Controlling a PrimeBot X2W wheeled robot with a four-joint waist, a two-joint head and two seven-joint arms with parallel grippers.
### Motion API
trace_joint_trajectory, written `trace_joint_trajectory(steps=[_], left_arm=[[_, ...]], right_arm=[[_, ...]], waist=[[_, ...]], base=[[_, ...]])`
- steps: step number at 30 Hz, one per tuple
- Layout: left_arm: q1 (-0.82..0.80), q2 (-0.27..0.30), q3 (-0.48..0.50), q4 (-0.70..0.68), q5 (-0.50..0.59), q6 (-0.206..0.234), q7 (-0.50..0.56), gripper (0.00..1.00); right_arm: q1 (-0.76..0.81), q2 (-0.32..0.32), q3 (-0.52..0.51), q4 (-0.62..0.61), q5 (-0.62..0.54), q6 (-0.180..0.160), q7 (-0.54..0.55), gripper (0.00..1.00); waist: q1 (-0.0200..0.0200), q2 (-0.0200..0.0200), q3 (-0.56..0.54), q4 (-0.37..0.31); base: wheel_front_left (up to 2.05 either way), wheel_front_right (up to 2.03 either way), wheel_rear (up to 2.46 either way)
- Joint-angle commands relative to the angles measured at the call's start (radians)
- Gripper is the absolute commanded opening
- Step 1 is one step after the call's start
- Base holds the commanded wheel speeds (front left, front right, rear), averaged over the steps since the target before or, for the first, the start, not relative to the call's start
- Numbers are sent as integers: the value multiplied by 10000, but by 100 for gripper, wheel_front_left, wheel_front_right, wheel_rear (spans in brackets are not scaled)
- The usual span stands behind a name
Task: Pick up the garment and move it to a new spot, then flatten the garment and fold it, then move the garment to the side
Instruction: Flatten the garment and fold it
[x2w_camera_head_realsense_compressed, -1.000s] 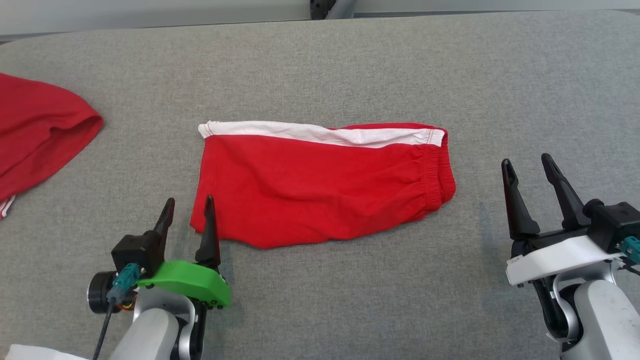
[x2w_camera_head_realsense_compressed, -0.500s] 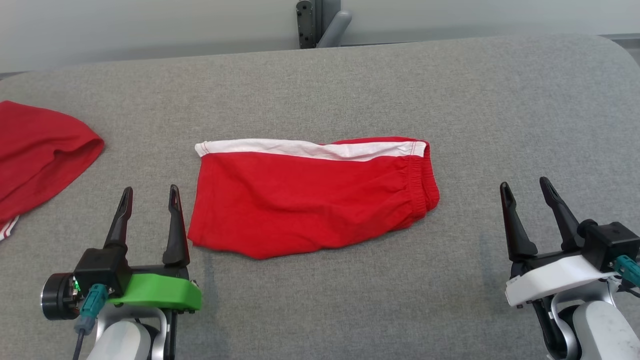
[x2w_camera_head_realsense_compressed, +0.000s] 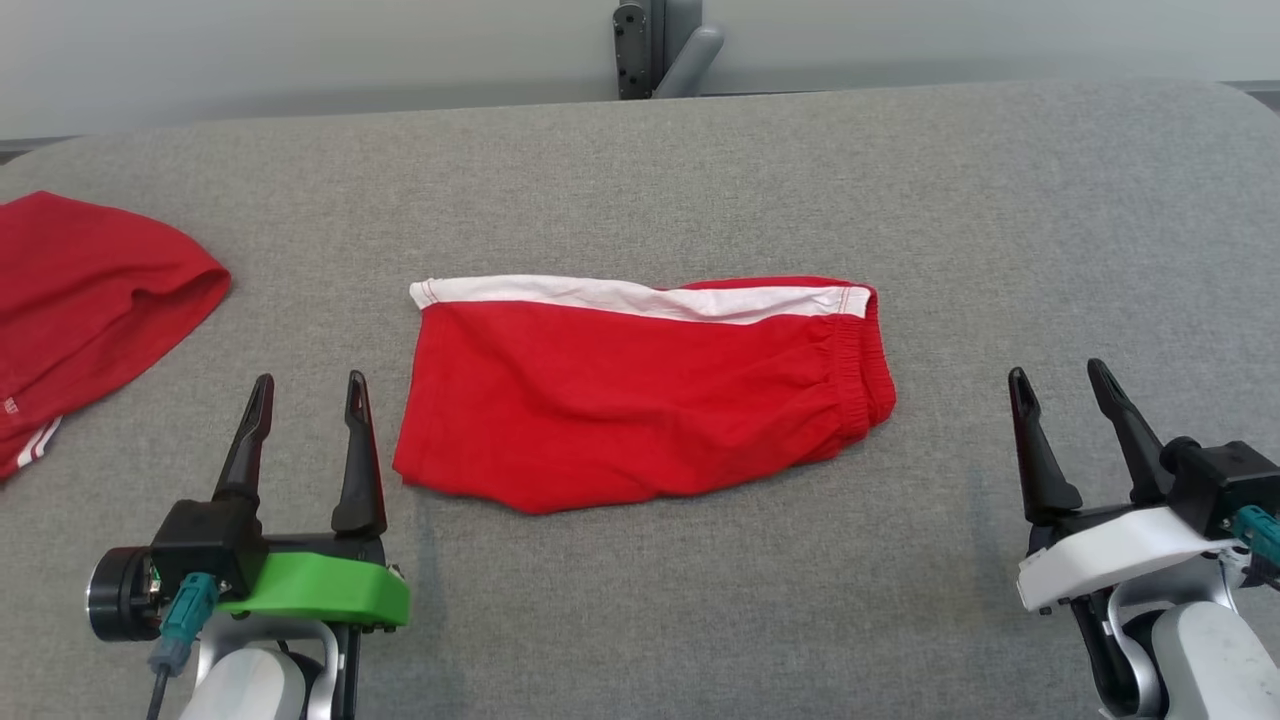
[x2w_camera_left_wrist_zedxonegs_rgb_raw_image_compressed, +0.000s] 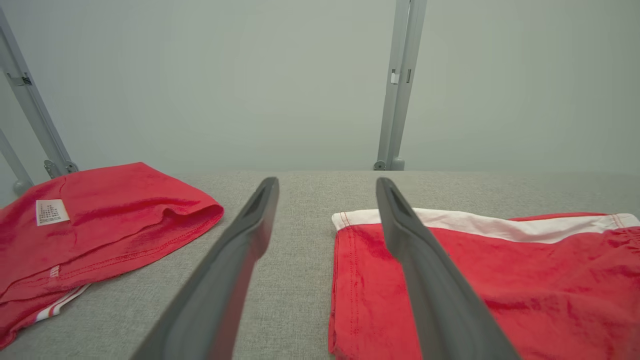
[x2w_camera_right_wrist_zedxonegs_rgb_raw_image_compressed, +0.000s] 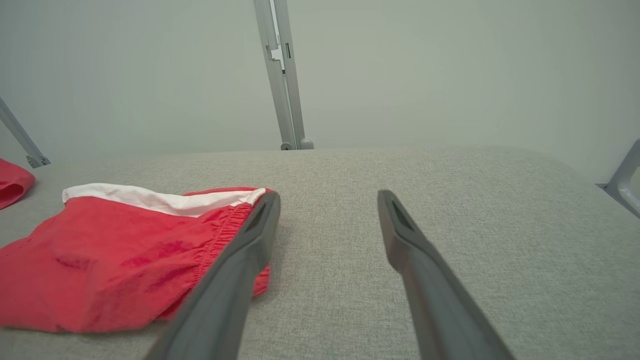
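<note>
The red cotton shorts with a white side stripe and a gathered elastic waistband (x2w_camera_head_realsense_compressed: 640, 400) lie flat near the centre of the grey fabric-covered tabletop (x2w_camera_head_realsense_compressed: 700, 180). The stripe runs along their far edge and the waistband points toward the right edge. The shorts appear doubled over, one leg on the other, with only light wrinkles, so the flattening and folding steps look complete. The step that appears to be left is the move to the side.

The left gripper, on a green mount (x2w_camera_head_realsense_compressed: 308, 385), sits just beside the near-left corner of the shorts without touching the cloth. Its two dark fingers are spread wide and hold nothing. The right gripper, on a white mount (x2w_camera_head_realsense_compressed: 1057, 372), stands clear of the waistband end toward the right edge — fingers likewise wide apart and empty.

A second red garment with a white label (x2w_camera_head_realsense_compressed: 90, 300) lies at the left edge, well apart from the shorts. A grey metal post (x2w_camera_head_realsense_compressed: 655, 45) rises behind the far edge.
</note>
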Motion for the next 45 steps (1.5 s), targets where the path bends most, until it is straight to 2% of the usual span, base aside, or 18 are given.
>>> trace_joint_trajectory(steps=[1,7,14,24,32,33,34,35,36,37,45], left_arm=[[-72,-16,1,40,-8,7,-4,100],[-469,-187,-144,143,-14,-126,-48,100],[-836,-371,-146,318,35,-233,-137,100],[-1076,-455,90,380,191,-229,-191,100],[-1295,-629,208,454,347,-244,-216,100],[-1318,-646,212,472,360,-274,-217,100],[-1338,-665,213,487,368,-286,-218,100],[-1364,-676,213,511,376,-321,-208,100],[-1385,-684,216,527,398,-334,-209,100],[-1405,-702,229,535,420,-351,-210,100],[-1495,-743,239,618,525,-463,-204,100]], right_arm=[[-115,-30,35,67,10,-3,54,100],[-755,-12,565,729,263,-1,220,100],[-2051,-113,1419,2234,564,-3,294,100],[-2763,-610,1570,3872,1163,-3,360,100],[-3225,-972,2660,4441,2451,-3,799,100],[-3241,-971,2833,4435,2749,-3,876,96],[-3249,-985,3036,4394,3006,-3,981,54],[-3275,-1075,3251,4341,3218,-1,1108,44],[-3274,-1134,3448,4289,3463,-1,1220,29],[-3267,-1196,3647,4205,3704,0,1293,0],[-3440,-1816,4507,3532,4975,-1,1174,0]], waist=[[0,0,57,112],[0,0,414,722],[0,0,936,1270],[0,0,1306,1387],[0,0,1587,1303],[0,0,1616,1298],[0,0,1641,1294],[0,0,1663,1288],[0,0,1685,1278],[0,0,1700,1265],[0,0,1771,1030]], base=[[0,0,0],[0,0,0],[0,0,0],[0,0,0],[0,0,0],[0,0,0],[0,0,0],[0,0,0],[0,0,0],[0,0,0],[0,0,0]])
